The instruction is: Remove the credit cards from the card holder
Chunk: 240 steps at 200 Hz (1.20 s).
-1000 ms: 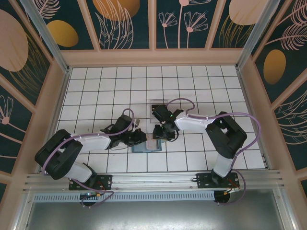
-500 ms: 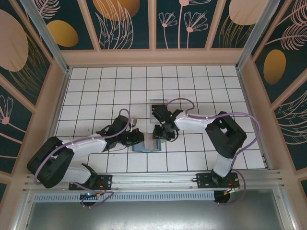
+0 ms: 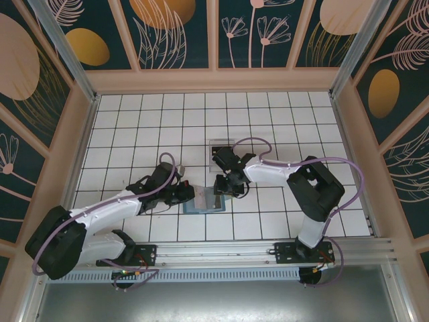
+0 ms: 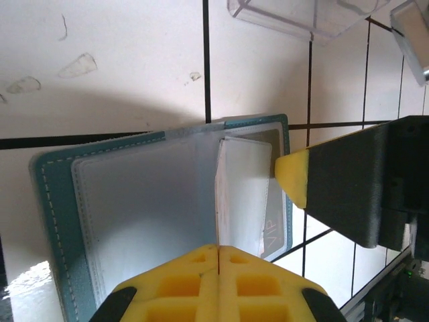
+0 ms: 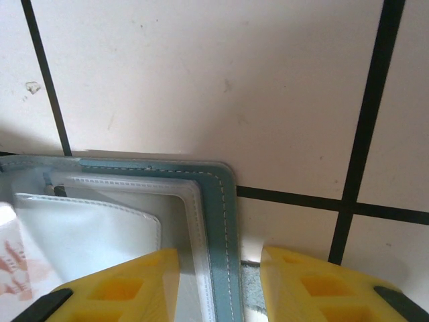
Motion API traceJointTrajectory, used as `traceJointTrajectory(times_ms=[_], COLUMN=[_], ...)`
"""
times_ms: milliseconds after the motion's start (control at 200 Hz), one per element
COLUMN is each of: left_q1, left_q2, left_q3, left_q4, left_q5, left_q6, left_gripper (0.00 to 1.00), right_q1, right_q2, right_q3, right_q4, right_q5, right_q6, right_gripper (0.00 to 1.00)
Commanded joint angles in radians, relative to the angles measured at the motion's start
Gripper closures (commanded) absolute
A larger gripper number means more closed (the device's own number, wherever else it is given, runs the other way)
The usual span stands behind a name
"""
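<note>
Left jaws pinched shut on thin pale credit card [image 4: 242, 194], right jaws parted astride stitched teal card holder [image 5: 224, 221] rim

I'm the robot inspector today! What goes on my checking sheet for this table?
Surface: white tiled table, dark grout lines, a few scuff marks.
Job's things: card holder lies open; one credit card is tucked in a pocket.
Clutter: clear plastic tray beyond the holder.
Grippers: left gripper has its pads together over the holder; right gripper is open, straddling the holder's edge.
Cables: purple cables loop along both arms.
Surroundings: walls painted with plants.
</note>
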State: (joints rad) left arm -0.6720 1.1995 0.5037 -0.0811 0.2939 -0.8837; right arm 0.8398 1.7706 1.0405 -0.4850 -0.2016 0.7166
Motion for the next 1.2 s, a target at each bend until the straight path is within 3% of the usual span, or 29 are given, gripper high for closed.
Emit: traceJointTrajectory(times_ms=[0,475,676,901,1196], left_q1=[0.008,0.008,0.008,0.008,0.008], left_q2=[-0.025,0.021,0.079,0.229,0.401], left_q3=[0.059,0.264,0.338,0.518,0.758], left_q4=[-0.103,-0.316,-0.262,-0.306,-0.437], left_q5=[-0.054,-0.147,-0.102,-0.163,-0.126], left_q6=[0.074,0.343,0.56,0.828,1.123], left_gripper=[0.99,1.0,1.0,1.0,1.0], right_q1=[0.01,-0.012,-0.046,-0.104,-0.166], right_q2=[-0.01,-0.112,-0.177,-0.251,-0.331], right_q3=[0.02,0.016,-0.018,-0.055,-0.098], right_q4=[-0.029,-0.032,-0.006,0.008,-0.012], right_q5=[0.047,0.094,0.117,0.131,0.143], right_q6=[0.006,0.008,0.01,0.003,-0.017], right_gripper=[0.62,0.63,0.64,0.64,0.65])
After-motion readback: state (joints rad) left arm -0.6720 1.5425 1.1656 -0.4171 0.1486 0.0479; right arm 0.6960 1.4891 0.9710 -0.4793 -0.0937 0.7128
